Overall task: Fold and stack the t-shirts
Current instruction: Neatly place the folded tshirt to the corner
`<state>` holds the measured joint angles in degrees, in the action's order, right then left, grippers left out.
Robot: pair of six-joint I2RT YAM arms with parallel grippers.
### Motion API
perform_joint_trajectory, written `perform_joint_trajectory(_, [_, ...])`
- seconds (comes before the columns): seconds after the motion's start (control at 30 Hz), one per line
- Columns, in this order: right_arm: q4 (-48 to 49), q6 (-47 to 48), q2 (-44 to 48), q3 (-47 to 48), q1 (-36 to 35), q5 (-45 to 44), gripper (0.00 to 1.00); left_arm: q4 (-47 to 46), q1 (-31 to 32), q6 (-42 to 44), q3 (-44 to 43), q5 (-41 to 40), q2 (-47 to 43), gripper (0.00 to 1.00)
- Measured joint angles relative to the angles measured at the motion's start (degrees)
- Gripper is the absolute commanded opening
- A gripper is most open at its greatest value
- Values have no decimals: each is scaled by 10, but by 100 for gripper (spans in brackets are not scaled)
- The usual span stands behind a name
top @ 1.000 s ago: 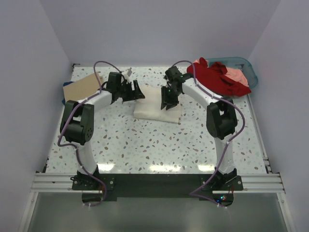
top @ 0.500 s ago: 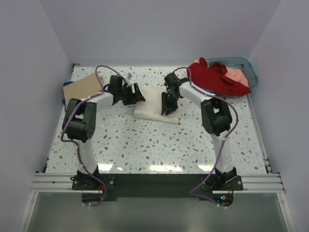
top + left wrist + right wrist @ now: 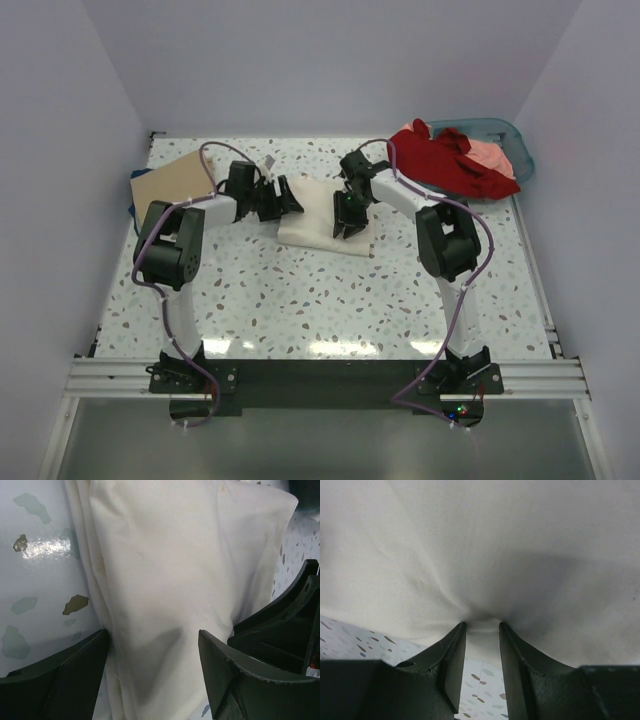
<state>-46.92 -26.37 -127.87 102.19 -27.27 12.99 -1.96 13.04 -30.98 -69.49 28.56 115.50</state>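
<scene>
Cream folded cloth t-shirt point(image 3: 312, 226) lies at mid-table on the white speckled tabletop point(image 3: 300, 300), between my two arms. My left gripper point(image 3: 286, 198) sits at the shirt's left edge. In the left wrist view this gripper point(image 3: 152, 672) is released, its two black fingers point(image 3: 65, 677) spread wide. The layered edge of the cream cloth point(image 3: 170, 580) runs between them and meets the inner face of the finger on the left of that view. My right gripper point(image 3: 346, 220) is down on the shirt's upper face, toward its right side. In the right wrist view the gripper point(image 3: 482, 630) has its jaws drawn close together, clenched on a small pinch of the cream cloth point(image 3: 480, 540), which puckers and creases toward the fingertips point(image 3: 455, 645). Speckled table shows in the narrow gap below the pinch. At the far left of the table lies a flat tan cloth t-shirt point(image 3: 172, 182), resting on a dark blue cloth t-shirt point(image 3: 134, 200) of which I see only an edge. At the far right corner a crumpled red cloth t-shirt point(image 3: 440, 158) is heaped over the near rim of a teal plastic basket point(image 3: 522, 148). A salmon-pink cloth t-shirt point(image 3: 492, 155) lies against the red one inside the basket. Both lots are well apart from the cream shirt.
</scene>
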Motion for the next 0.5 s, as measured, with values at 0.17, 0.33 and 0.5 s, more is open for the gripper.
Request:
perform_joint_trajectory(0.17, [0, 0, 0, 0, 0, 0, 38, -27, 3, -1, 12, 2, 0, 77])
perform_joint_trajectory(0.33, [1, 0, 0, 0, 0, 0, 38, -54, 17, -2, 14, -1, 7, 77])
perform_joint_trajectory(0.5, [3, 0, 0, -3, 0, 2, 38, -83, 40, -12, 12, -10, 18, 75])
